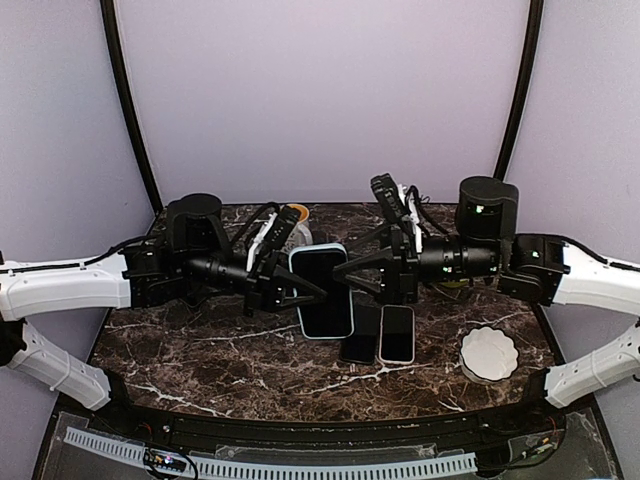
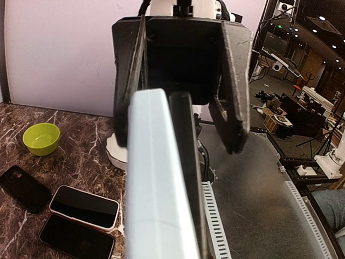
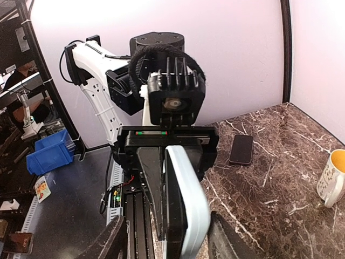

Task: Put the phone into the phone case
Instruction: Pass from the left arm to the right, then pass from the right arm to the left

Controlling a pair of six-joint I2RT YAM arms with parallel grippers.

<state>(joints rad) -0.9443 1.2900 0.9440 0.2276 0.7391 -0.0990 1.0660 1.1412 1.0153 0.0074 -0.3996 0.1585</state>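
spare phones [image 1: 397, 333], bowl [image 1: 489, 353] near phone [image 1: 322, 290]

Both arms are extended inward, the left gripper [image 1: 300, 288] clamped on the phone [image 1: 323, 305], the right gripper [image 1: 350, 270] spread apart.

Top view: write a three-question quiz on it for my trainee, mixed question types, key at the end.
1. True or false: the left gripper holds the phone, in its blue case, up off the table.
2. The white scalloped bowl lies: A) by the left arm's base; B) on the table's right side; C) under the held phone.
3. In a few words: how do the jaws of the right gripper stand?
Key: 1 true; 2 B; 3 open, one finger on either side of the phone.
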